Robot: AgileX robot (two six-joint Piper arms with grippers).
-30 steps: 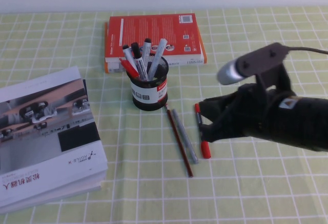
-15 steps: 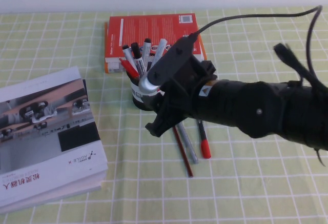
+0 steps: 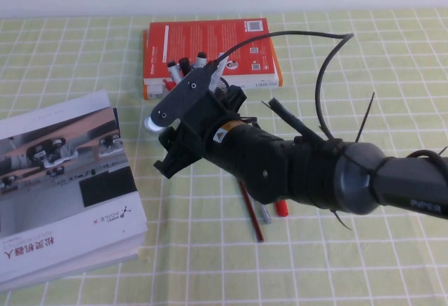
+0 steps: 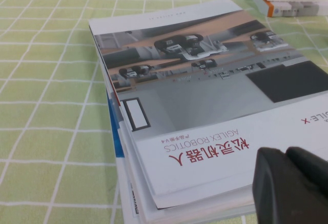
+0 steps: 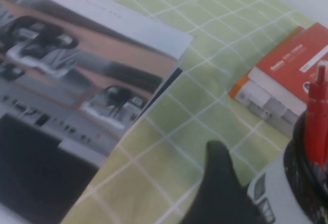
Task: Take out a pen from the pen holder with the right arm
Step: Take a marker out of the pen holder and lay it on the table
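The right gripper (image 3: 170, 160) hangs just beside the black pen holder (image 5: 289, 193), on its brochure-stack (image 3: 63, 180) side; whether its claw is released or clenched cannot be told; the markers (image 3: 184, 64) stand in the holder; the left gripper (image 4: 287, 157) hovers clenched in front of the brochures.

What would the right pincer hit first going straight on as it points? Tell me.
Probably the tablecloth just short of the booklet, though depth is unclear. The right pincer tilts down beside the pen holder; the left pincer sits in front of that booklet.
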